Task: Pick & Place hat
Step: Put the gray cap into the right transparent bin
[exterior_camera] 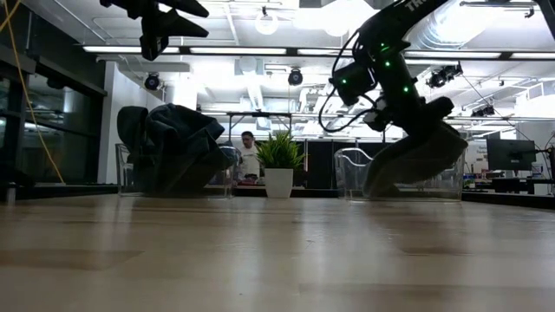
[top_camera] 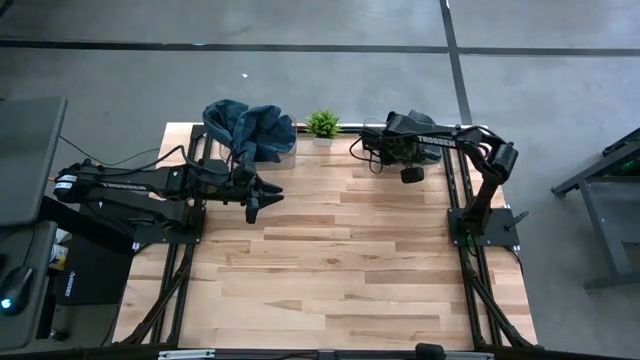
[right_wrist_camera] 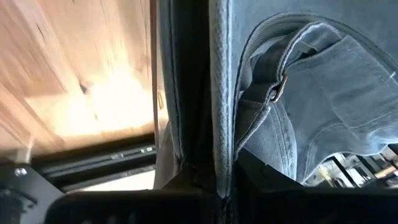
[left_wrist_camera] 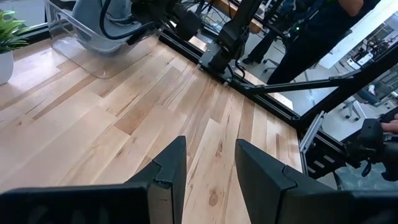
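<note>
Your right gripper (top_camera: pixel 405 150) clamps the denim hat (right_wrist_camera: pixel 298 106) at the far-right bin; left gripper (left_wrist_camera: pixel 208 171), seemingly empty, gapes mid-table.

The bare middle and near part of the light wooden plank table (top_camera: pixel 330 270) offer open passage. Along the far edge stand a heaped blue cloth pile (top_camera: pixel 248 128), a small green potted plant (top_camera: pixel 322 125) and a clear plastic bin (exterior_camera: pixel 399 178).

Legible text on the right arm: TROSSEN.
</note>
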Robot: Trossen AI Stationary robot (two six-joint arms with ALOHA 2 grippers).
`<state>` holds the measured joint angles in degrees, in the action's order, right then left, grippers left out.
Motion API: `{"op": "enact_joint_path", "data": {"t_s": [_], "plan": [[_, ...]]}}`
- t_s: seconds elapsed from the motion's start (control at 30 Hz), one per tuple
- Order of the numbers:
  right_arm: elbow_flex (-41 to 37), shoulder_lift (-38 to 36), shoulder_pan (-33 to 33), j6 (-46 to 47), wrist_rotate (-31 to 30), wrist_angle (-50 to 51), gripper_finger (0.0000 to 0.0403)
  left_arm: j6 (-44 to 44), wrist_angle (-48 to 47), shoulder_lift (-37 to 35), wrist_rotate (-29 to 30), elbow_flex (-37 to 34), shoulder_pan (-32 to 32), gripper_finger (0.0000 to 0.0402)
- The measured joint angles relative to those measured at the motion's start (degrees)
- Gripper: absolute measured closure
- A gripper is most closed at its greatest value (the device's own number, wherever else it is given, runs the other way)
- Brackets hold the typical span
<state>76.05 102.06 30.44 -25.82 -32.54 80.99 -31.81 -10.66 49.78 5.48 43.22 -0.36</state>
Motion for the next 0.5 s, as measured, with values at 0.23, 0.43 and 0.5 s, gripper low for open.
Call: {"op": "enact_joint_path", "data": {"t_s": [0.23, 0.43, 0.5], "plan": [[0.0, 0.0, 0.0, 0.3, 2.2, -0.6, 0.0387, 0.0, 0.0, 0.0, -0.1, 0.0, 0.0, 0.0286], [0.0, 0.0, 0.0, 1.0, 0.9, -0.8, 0.0343, 0.0, 0.0, 0.0, -1.4, 0.0, 0.0, 0.0286], [0.0, 0.0, 0.0, 1.3, 0.0, -1.0, 0.0325, 0.0, 0.0, 0.0, -1.5, 0.0, 0.0, 0.0286]]}}
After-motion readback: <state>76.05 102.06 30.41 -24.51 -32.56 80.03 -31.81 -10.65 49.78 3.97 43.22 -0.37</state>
